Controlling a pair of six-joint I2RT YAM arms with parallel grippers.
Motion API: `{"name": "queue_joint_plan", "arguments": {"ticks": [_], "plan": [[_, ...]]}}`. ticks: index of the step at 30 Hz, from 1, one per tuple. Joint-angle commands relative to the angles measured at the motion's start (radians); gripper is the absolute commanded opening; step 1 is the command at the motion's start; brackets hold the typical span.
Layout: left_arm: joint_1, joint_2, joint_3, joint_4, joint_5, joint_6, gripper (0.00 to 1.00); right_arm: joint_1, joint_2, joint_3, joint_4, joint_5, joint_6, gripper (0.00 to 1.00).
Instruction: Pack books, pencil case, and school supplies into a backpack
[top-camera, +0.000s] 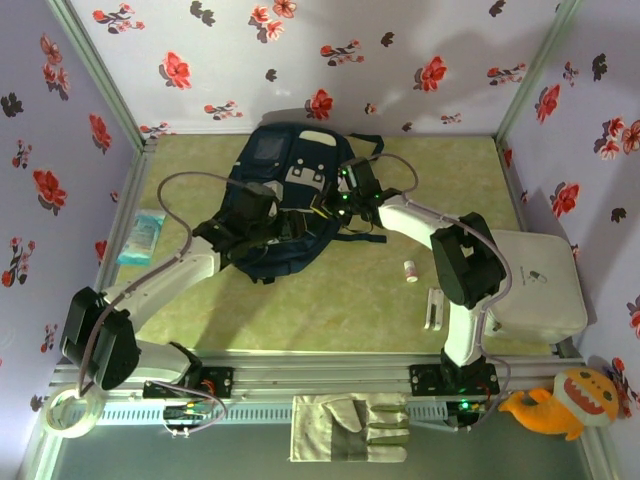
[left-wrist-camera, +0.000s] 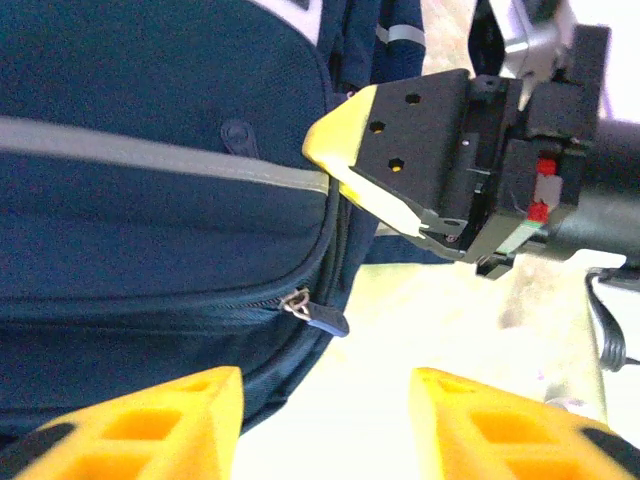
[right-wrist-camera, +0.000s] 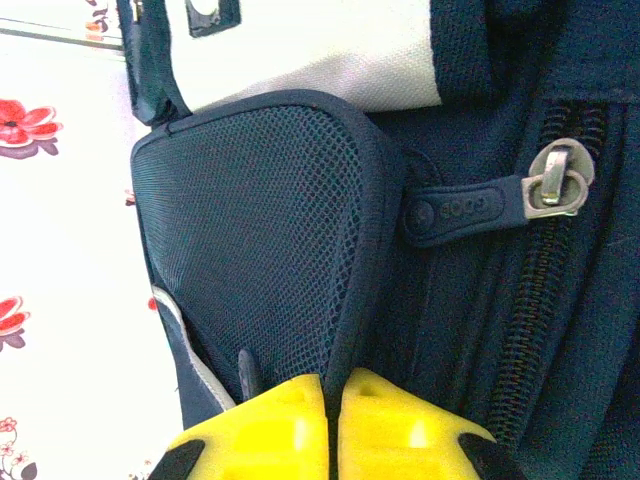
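Observation:
The dark navy backpack (top-camera: 285, 165) lies at the back middle of the table. My right gripper (top-camera: 343, 203) is at its right side, shut on the edge of its mesh pocket (right-wrist-camera: 270, 230); the yellow fingers (right-wrist-camera: 400, 430) pinch the seam. My left gripper (left-wrist-camera: 325, 420) is open beside the backpack (left-wrist-camera: 150, 120), just short of a zipper pull (left-wrist-camera: 322, 317), with nothing between its fingers; from above the left gripper (top-camera: 285, 227) sits over the bag's lower part. The tiny white tube with a pink end (top-camera: 410, 271) and the slim white bar (top-camera: 432, 308) lie right of centre. Books and pencil case are out of view.
A pale blue plastic packet (top-camera: 142, 236) lies at the left wall. A white box (top-camera: 535, 285) stands at the right edge. A work glove (top-camera: 350, 428) and an orange plush toy (top-camera: 560, 400) lie off the table's front. A second zipper pull (right-wrist-camera: 555, 180) hangs by the pocket.

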Motion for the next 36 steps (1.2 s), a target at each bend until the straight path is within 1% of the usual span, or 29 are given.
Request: {"name": "queue_joint_plan", "arguments": {"ticks": [1, 5, 10, 14, 17, 20, 23, 25, 27, 32, 36], "plan": [[-0.009, 0.053, -0.026, 0.066, 0.034, -0.171, 0.4, 0.015, -0.049, -0.019, 0.18, -0.056, 0.003, 0.06], [-0.02, 0.111, -0.013, 0.094, 0.056, -0.198, 0.35, 0.015, -0.053, -0.023, 0.194, -0.067, 0.013, 0.05], [-0.021, 0.149, 0.007, 0.099, 0.051, -0.197, 0.33, 0.015, -0.059, -0.029, 0.2, -0.07, 0.014, 0.05], [-0.022, 0.171, 0.011, 0.122, 0.051, -0.23, 0.33, 0.015, -0.058, -0.03, 0.215, -0.084, 0.023, 0.05], [-0.022, 0.187, 0.026, 0.123, 0.04, -0.252, 0.37, 0.015, -0.061, -0.039, 0.24, -0.098, 0.03, 0.05], [-0.02, 0.193, 0.049, 0.062, -0.015, -0.29, 0.43, 0.019, -0.068, -0.051, 0.279, -0.125, 0.03, 0.05], [-0.02, 0.21, 0.094, -0.067, -0.099, -0.328, 0.44, 0.026, -0.079, -0.059, 0.302, -0.145, 0.021, 0.04], [-0.02, 0.226, 0.115, -0.13, -0.129, -0.339, 0.44, 0.033, -0.08, -0.062, 0.316, -0.158, 0.016, 0.04], [-0.021, 0.231, 0.11, -0.133, -0.137, -0.348, 0.43, 0.038, -0.079, -0.063, 0.331, -0.167, 0.019, 0.04], [-0.019, 0.23, 0.089, -0.142, -0.2, -0.38, 0.42, 0.046, -0.072, -0.071, 0.379, -0.185, 0.042, 0.03], [-0.018, 0.245, 0.108, -0.171, -0.213, -0.384, 0.45, 0.053, -0.072, -0.074, 0.387, -0.188, 0.045, 0.03]]}}
